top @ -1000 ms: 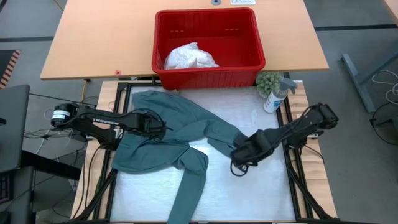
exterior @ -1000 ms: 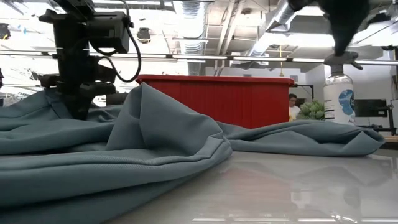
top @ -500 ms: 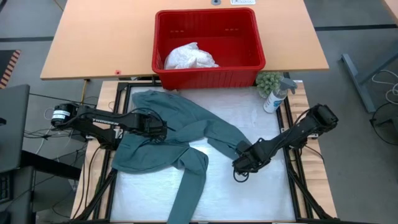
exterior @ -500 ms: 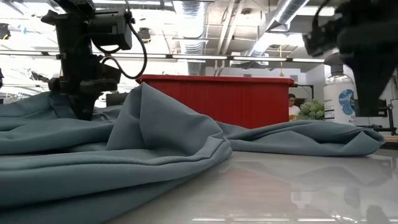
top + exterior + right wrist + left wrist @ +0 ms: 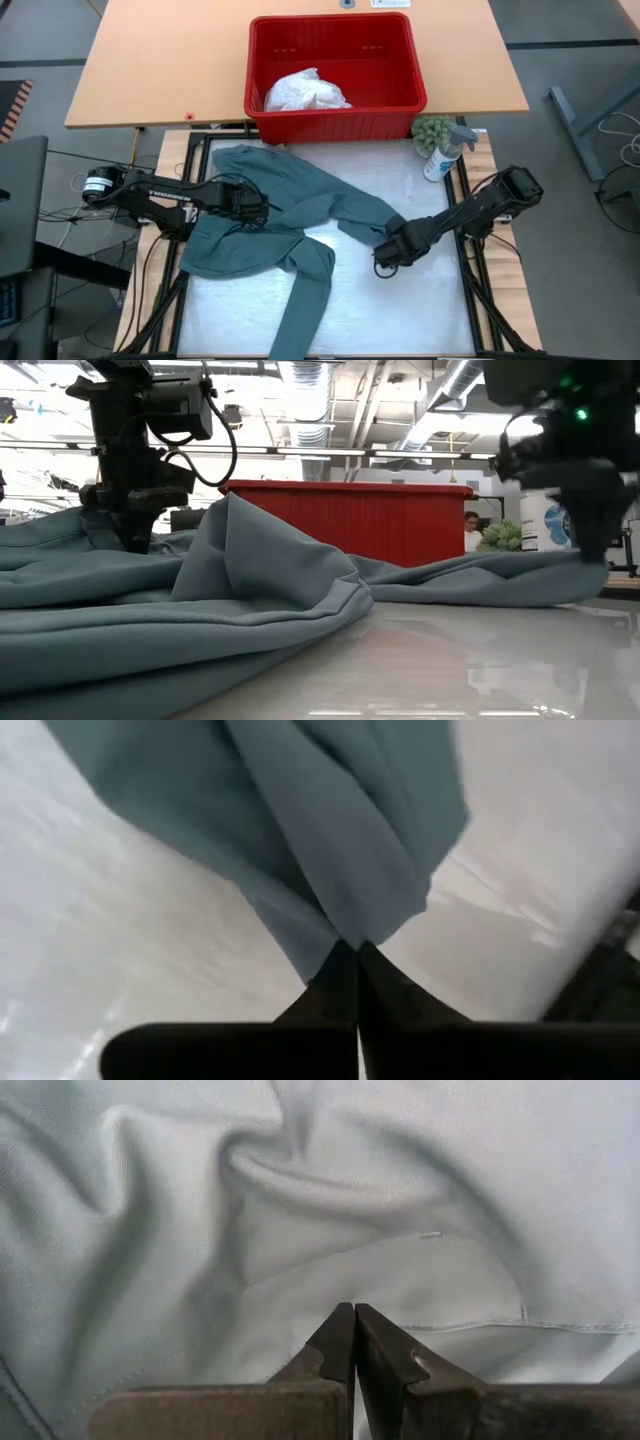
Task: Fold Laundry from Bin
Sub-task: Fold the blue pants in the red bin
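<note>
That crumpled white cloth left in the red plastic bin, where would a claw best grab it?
Probably at the raised bunched peak of the crumpled white cloth, coming straight down from above. The red plastic bin has tall walls blocking any sideways approach, and the cloth's folds stand up, giving the claw something to pinch.
</note>
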